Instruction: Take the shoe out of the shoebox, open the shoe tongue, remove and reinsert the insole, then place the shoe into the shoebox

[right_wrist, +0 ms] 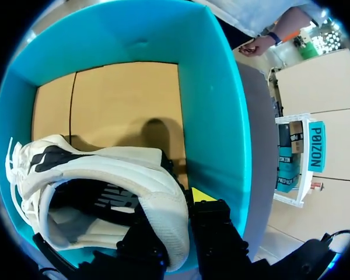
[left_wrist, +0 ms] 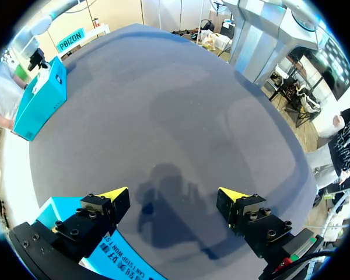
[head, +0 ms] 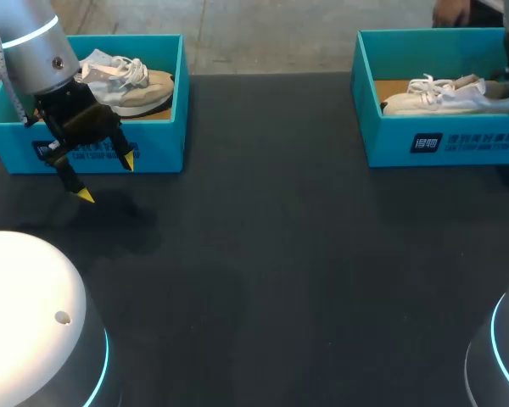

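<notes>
One white shoe (head: 441, 100) lengthwise in shoebox (head: 390, 146), toe leftward, heel clamped by right end effector (right_wrist: 176, 211), left end effector (head: 107, 177) spread.

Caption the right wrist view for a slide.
Right gripper pinching the heel of a white lace-up sneaker inside the teal cardboard shoebox.

The left shoebox (head: 157, 144) sits at your table's (head: 280, 254) far left with a shoe (head: 131, 85) in it — the right shoebox (head: 390, 140), far right, holds a second shoe (head: 433, 97). Your left gripper (head: 107, 177) hangs just before the left shoebox.
</notes>
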Robot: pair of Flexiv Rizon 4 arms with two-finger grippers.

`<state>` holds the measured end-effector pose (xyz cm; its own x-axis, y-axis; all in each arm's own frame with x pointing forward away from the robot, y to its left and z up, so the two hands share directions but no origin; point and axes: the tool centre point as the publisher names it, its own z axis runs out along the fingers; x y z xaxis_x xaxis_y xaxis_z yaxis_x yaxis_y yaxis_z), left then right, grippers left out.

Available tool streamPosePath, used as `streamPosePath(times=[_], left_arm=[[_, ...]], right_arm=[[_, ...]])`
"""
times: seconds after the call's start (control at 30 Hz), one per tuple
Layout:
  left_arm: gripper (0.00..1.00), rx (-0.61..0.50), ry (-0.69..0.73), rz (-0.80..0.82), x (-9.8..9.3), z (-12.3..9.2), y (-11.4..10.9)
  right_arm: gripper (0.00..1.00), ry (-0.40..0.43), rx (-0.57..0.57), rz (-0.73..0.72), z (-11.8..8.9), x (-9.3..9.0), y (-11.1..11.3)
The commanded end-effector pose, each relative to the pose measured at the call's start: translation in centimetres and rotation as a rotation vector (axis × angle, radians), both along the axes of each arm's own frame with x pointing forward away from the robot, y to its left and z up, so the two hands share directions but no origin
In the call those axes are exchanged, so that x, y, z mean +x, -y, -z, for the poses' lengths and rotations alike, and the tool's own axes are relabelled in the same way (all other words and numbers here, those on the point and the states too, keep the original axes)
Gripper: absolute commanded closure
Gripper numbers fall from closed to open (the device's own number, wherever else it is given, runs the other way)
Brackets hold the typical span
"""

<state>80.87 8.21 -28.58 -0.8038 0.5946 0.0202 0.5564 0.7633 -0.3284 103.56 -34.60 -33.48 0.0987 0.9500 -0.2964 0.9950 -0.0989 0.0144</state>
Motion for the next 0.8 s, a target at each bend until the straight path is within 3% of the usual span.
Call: streamPosePath(times=[0.03,0.8], left_arm=[[0.0,0.001,0.003,0.0,-0.1,0.0,0.0],[0.0,0.001,0.003,0.0,-0.1,0.0,0.0]], right_arm=[[1.0,0.025,0.001,-0.019,0.2,-0.8,0.0],[1.0,-0.001,0.016,-0.078,3.1,-0.2,-0.7]])
